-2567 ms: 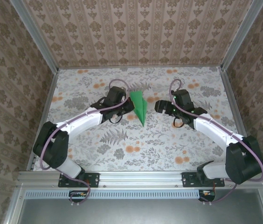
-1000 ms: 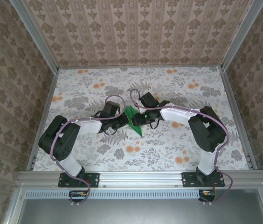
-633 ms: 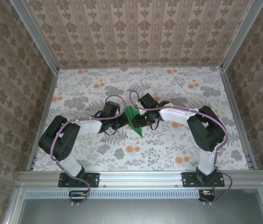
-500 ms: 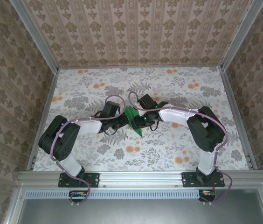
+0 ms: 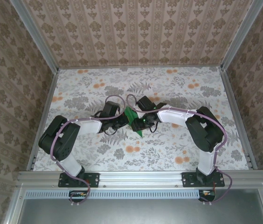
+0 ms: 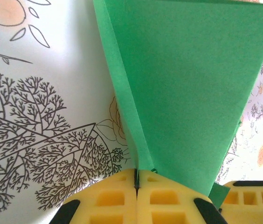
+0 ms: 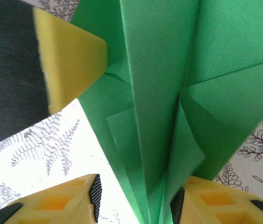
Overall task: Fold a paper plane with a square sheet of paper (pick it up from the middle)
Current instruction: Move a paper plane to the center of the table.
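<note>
The green sheet of paper (image 5: 131, 115) is folded into a slim pointed plane shape and is held just above the middle of the table. My left gripper (image 5: 124, 122) is shut on its lower edge, with the yellow fingertips (image 6: 122, 198) pressed together on the paper (image 6: 187, 88). My right gripper (image 5: 140, 122) faces it from the right. Its jaws stand apart around the paper's layered folds (image 7: 164, 93). The paper lies against the right pad (image 7: 178, 210), and a gap remains at the left pad (image 7: 95, 193). The left gripper's fingertip (image 7: 71, 65) shows beside the paper.
The floral tablecloth (image 5: 169, 149) covers the table, with room behind and beside the arms. Patterned walls and aluminium posts (image 5: 52, 93) close in the back and sides. A metal rail (image 5: 141, 177) runs along the near edge.
The right arm has swung in from the right to the paper. Both grippers have come nearer with it. Over the last second the right gripper has slid a little further left along the folds.
</note>
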`<state>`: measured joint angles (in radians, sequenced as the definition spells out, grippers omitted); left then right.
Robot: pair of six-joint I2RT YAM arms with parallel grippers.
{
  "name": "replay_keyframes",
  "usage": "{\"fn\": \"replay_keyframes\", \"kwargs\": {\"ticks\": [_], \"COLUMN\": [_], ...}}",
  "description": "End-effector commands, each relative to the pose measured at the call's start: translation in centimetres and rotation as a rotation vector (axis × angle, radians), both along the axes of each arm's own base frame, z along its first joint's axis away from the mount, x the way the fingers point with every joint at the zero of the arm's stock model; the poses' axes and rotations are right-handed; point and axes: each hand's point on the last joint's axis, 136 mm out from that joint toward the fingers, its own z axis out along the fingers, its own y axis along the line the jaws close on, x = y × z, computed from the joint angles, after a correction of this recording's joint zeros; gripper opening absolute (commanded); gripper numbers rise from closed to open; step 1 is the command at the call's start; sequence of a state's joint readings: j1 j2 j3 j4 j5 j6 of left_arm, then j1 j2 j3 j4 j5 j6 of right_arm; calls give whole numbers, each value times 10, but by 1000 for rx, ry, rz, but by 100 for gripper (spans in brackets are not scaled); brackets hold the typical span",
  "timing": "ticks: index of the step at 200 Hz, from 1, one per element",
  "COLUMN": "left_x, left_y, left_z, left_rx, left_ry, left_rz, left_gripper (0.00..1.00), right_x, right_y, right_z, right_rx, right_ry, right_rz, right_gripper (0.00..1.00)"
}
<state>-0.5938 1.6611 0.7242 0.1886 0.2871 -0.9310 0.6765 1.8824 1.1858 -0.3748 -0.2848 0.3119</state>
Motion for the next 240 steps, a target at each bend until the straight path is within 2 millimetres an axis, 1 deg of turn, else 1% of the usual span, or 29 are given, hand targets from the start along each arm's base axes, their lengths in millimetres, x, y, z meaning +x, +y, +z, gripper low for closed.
{"fn": "replay_keyframes", "kwargs": {"ticks": [1, 21, 53, 74, 115, 149, 166, 179, 200, 226, 240], "left_x": [3, 3, 3, 3, 2, 2, 2, 2, 2, 2, 1], "left_y": [-4, -4, -5, -5, -4, -4, -4, -4, -3, -3, -3], "left_z": [5, 5, 6, 5, 4, 4, 3, 4, 4, 4, 3], "left_rx": [-31, -33, -38, -34, -31, -34, -31, -33, -32, -32, -29], "left_ry": [-3, -1, -1, -1, 3, 3, 6, 6, 7, 7, 9], "left_rz": [-2, -3, -8, -9, -7, -7, -5, -4, -2, -4, -3], "left_gripper": [0, 0, 0, 0, 0, 0, 0, 0, 0, 0, 0], "right_x": [3, 5, 10, 15, 17, 19, 21, 23, 25, 29, 31], "right_y": [-1, -3, -6, -10, -10, -10, -11, -12, -13, -17, -17], "right_z": [-7, -11, -12, -9, -7, -10, -12, -14, -16, -16, -15], "right_rx": [-57, -76, -104, -123, -122, -127, -138, -148, -155, -177, -174], "right_ry": [-9, -14, -38, -58, -70, -64, -65, -65, -64, -78, -80], "right_rz": [13, 9, -1, -17, -35, -47, -58, -71, -86, -115, -123], "right_gripper": [46, 46, 45, 41, 33, 28, 27, 30, 32, 30, 30]}}
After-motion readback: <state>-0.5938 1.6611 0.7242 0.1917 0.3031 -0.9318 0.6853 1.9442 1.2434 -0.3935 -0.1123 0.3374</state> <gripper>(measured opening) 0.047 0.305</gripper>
